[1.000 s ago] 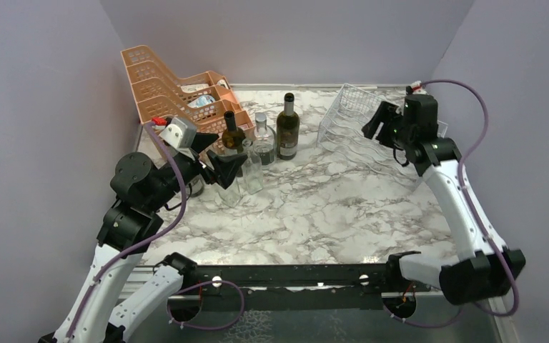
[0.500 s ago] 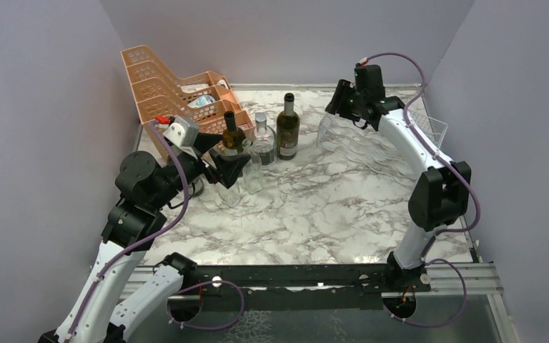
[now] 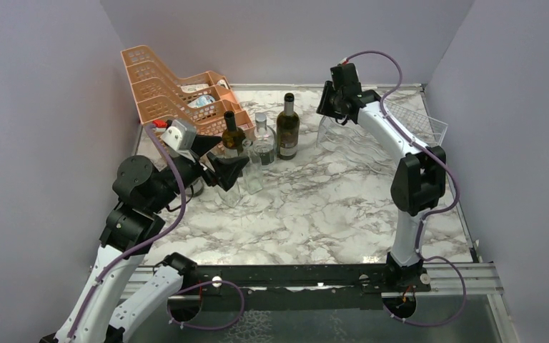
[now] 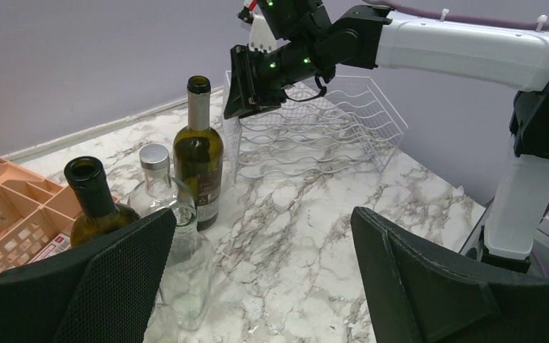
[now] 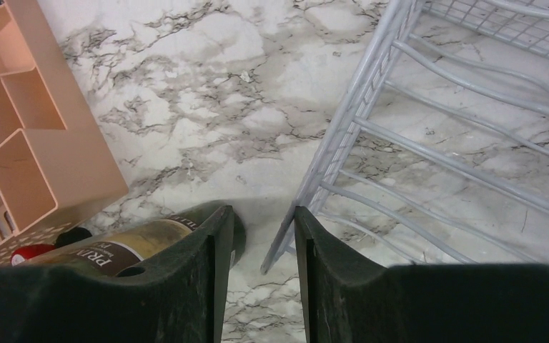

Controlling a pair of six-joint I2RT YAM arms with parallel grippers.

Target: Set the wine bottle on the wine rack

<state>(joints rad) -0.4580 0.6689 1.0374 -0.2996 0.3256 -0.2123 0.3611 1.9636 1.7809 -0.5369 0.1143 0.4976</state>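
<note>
**Crowded bottles, a rack waiting**

Nearest me, the left arm's jaws (image 4: 263,221) are spread wide and hold nothing, aimed at a tight cluster of glass on the marble table (image 3: 314,207). A dark bottle (image 4: 93,204) and a clear capped bottle (image 4: 159,189) stand just in front of them. The wine bottle (image 4: 199,161) stands upright beyond those, just beside the clear one and near the wine rack (image 4: 314,136), not yet on it.

At the far end, the right arm's jaws (image 5: 263,218) hang over the rack's near corner, only a slit apart and gripping nothing.

My worry is the crowding. Jaws that wide, reaching past the neighbours, could tip one over. The right jaws sit close enough to the corner wire to snag it and shove the rack.
</note>
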